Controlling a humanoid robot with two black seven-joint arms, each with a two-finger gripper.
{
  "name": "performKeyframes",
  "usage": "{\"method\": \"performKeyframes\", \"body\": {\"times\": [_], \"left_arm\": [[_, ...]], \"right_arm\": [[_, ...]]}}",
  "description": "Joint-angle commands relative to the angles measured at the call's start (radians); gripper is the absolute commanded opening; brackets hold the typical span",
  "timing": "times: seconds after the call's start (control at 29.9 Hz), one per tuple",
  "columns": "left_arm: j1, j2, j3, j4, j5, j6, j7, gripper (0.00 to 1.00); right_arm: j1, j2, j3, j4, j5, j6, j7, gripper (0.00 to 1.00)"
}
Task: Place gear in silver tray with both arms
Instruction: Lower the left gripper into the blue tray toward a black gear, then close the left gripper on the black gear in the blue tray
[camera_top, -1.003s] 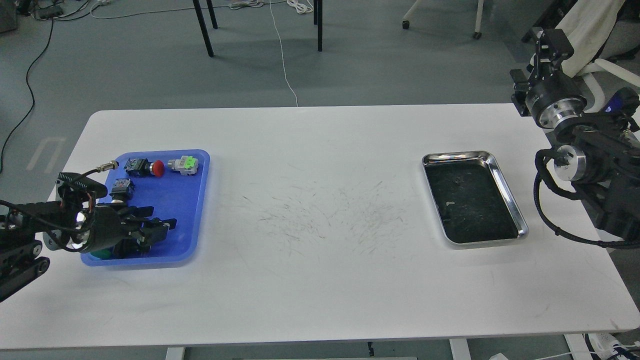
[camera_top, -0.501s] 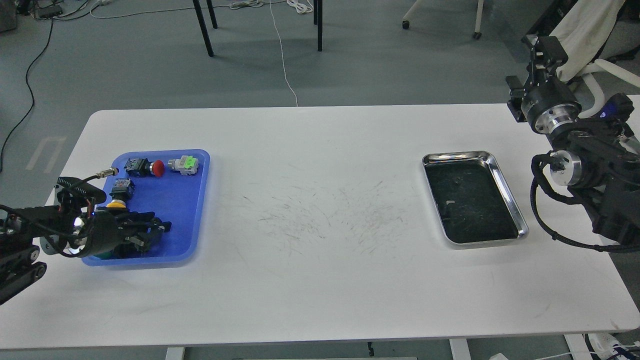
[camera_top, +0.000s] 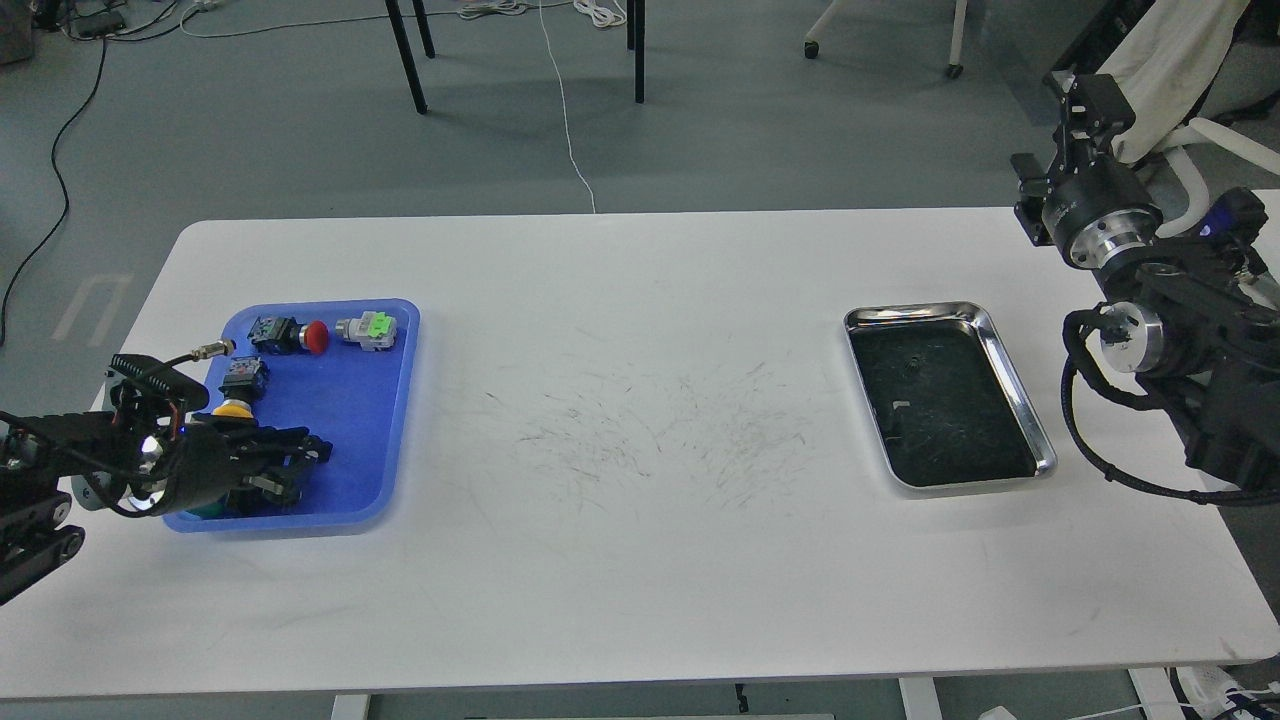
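The silver tray (camera_top: 1012, 372) lies on the right of the white table, with nothing in it but scratches. My left arm comes in low from the left. Its gripper (camera_top: 296, 465) hovers over the near end of the blue plastic tray (camera_top: 350, 420), fingers pointing right and spread apart. A small dark and grey part lies between the fingers; I cannot tell whether it is the gear. My right gripper (camera_top: 1085, 95) is raised beyond the table's far right corner. It points away, and its fingers cannot be told apart.
The blue tray also holds a red-capped button (camera_top: 315, 337), a grey and green part (camera_top: 368, 329) and a yellow-capped button (camera_top: 235, 405). A green piece (camera_top: 205, 510) shows under my left wrist. Chair legs and cables lie on the floor beyond the table.
My left gripper has drawn back to the left over the blue tray, uncovering the yellow-capped button. My right arm has barely moved.
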Motion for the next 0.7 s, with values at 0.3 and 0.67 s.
{"method": "performKeyframes", "body": {"times": [0.3, 0.67], "left_arm": [[0.0, 0.026, -0.003, -0.009, 0.003, 0.016, 0.0, 0.11], [-0.016, 0.026, -0.003, -0.003, -0.012, 0.02, 0.0, 0.36]], "right_arm": [[-0.002, 0.0, -0.006, 0.002, 0.0, -0.001, 0.0, 0.95], [-0.011, -0.001, -0.007, 0.0, 0.0, 0.0, 0.0, 0.95]]}}
